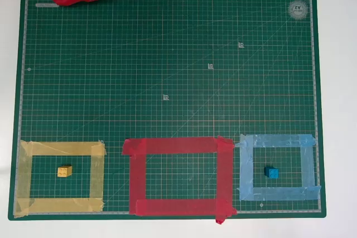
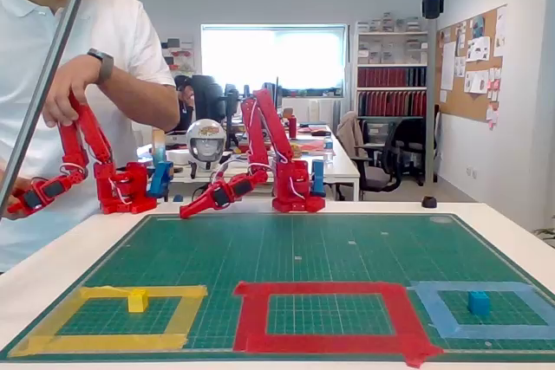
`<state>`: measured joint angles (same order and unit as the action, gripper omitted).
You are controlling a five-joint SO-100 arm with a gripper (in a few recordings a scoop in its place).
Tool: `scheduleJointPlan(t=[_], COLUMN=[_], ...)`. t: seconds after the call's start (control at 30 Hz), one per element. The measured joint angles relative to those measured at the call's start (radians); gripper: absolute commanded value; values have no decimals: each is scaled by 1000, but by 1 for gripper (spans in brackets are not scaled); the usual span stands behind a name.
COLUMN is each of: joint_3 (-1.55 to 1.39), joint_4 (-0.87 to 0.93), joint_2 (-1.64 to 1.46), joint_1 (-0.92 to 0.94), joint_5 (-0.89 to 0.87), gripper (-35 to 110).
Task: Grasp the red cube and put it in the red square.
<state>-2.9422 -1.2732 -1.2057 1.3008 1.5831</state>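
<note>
Wide-tape red square [image 2: 328, 314] on gridded mat [image 2: 347, 244].

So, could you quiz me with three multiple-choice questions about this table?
1. Where is the yellow block? A outside all tape; B inside the yellow frame; C atop another block.
2. How many tape frames lie on the mat? A two; B three; C four.
3. The blue block is: A gripped; B stacked; C resting on the mat.
Answers: B, yellow tape surrounds it. B, one yellow, one red frame, one blue frame. C, it sits alone inside the blue frame, far from the claw.
</note>
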Motion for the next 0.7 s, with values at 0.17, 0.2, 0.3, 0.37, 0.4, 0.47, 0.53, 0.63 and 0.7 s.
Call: scheduleJointPlan(t=[0.17,0.2,0.3,0.37,0.4,0.47,0.53,0.63,0.7], joint_3=[0,0,17,57,84,147,232,397,518], joint_4=[-3,-6,-6,-6,8,78,193,403,555], joint_2=[0,0,0,0,-2,-26,-66,-109,-124], joint_1=[0,0,-20,-48,-64,-110,-155,-224,-284], joint_5=[0,0,0,0,-2,-2,-3,-29,-61], gripper=[-1,-1,-1,-1,-1,-1,-1,-1,-1])
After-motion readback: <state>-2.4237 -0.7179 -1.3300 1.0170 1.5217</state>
